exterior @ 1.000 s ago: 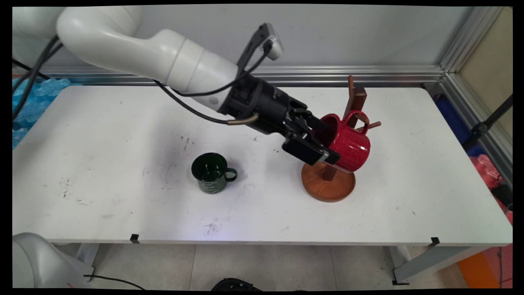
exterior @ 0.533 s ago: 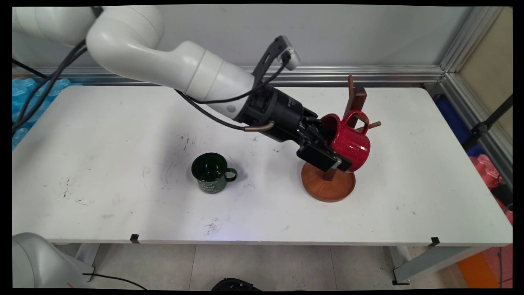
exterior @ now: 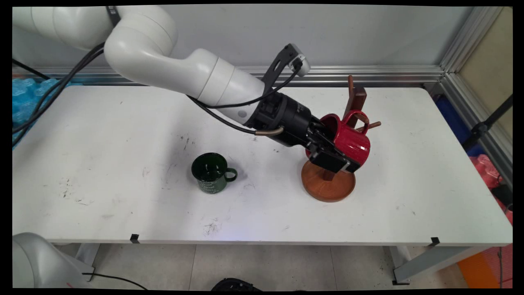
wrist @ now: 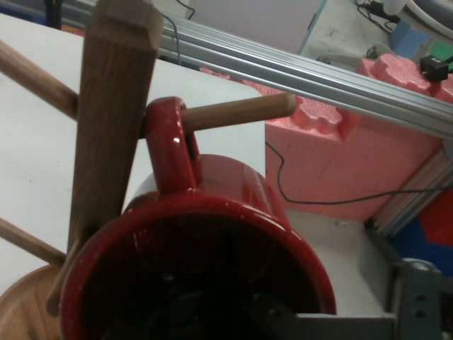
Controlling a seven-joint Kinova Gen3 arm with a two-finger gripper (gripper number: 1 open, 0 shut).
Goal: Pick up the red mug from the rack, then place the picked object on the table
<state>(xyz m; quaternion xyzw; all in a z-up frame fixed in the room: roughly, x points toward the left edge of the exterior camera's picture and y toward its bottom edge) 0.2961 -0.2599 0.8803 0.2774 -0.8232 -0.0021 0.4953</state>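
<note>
Main view shows the gripper (exterior: 333,153) at the mouth of the red mug (exterior: 348,141), which hangs by its handle from a peg of the wooden mug tree (exterior: 327,184) at the table's (exterior: 123,123) right; one finger lies outside the mug's lower wall, the other seems to reach inside, but whether they pinch the rim cannot be told. Hand view looks straight into the mug's opening, its long axis continuing the gripper's line, with the handle (wrist: 170,142) on the far side hooked over the peg (wrist: 241,112) beside the upright post (wrist: 110,113).

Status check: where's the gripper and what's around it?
Gripper at red mug's rim. Mug hangs by handle on wooden rack peg. Green mug stands apart on table.
</note>
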